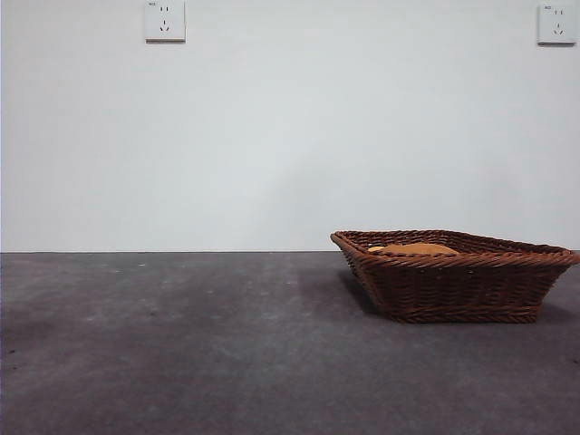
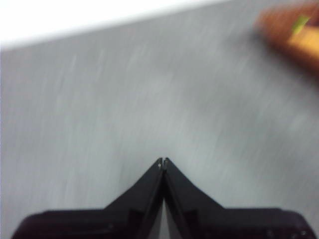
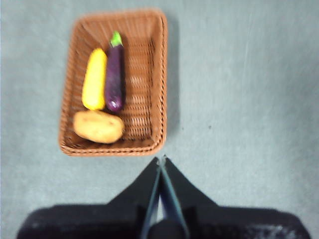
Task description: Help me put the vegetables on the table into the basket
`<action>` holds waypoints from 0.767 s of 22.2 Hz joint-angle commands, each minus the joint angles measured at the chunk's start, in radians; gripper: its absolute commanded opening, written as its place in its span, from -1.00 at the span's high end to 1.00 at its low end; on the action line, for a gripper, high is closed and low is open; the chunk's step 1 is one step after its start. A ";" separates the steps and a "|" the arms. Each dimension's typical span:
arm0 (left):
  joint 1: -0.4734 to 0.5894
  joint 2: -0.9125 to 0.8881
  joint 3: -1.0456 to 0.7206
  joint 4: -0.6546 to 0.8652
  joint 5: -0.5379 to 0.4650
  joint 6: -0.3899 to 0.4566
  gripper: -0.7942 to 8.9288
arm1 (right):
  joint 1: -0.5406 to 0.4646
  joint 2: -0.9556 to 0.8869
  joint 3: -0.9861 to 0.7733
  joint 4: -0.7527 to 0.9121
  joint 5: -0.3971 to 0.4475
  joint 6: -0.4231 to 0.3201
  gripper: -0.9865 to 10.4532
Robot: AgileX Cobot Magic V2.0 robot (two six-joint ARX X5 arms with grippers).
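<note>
Already all three vegetables lie inside the wicker basket [image 3: 114, 82], which suggests the task is essentially complete. In the right wrist view the corn cob [image 3: 94, 78] and the eggplant [image 3: 114, 74] lie side by side along the basket's length, touching or nearly so, the eggplant's green stem pointing to the far end wall. The potato [image 3: 98, 126] lies crosswise at the near end, just beside their lower tips; probably it was set there because the two long pieces fill the middle.

The right gripper [image 3: 162, 159] hangs high above the table [image 3: 239, 99], just outside the basket's near rim, jaws pressed together and holding nothing. The left gripper [image 2: 163, 161] is likewise closed on nothing, over bare table well apart from the basket, which shows only as an orange blur at one corner of its view. Both are moving.

From the front, only the potato's top and a bit of the corn cob show above the braided rim. The table is dark grey, matte and speckled; behind the basket rises a plain white wall [image 1: 290, 136] with two sockets, one [image 1: 164, 20] and another [image 1: 556, 24], high up.
</note>
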 commanded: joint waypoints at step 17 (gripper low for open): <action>0.253 -0.380 -0.261 0.039 -0.043 -0.037 0.84 | 0.000 0.297 -0.006 0.594 0.008 0.007 0.86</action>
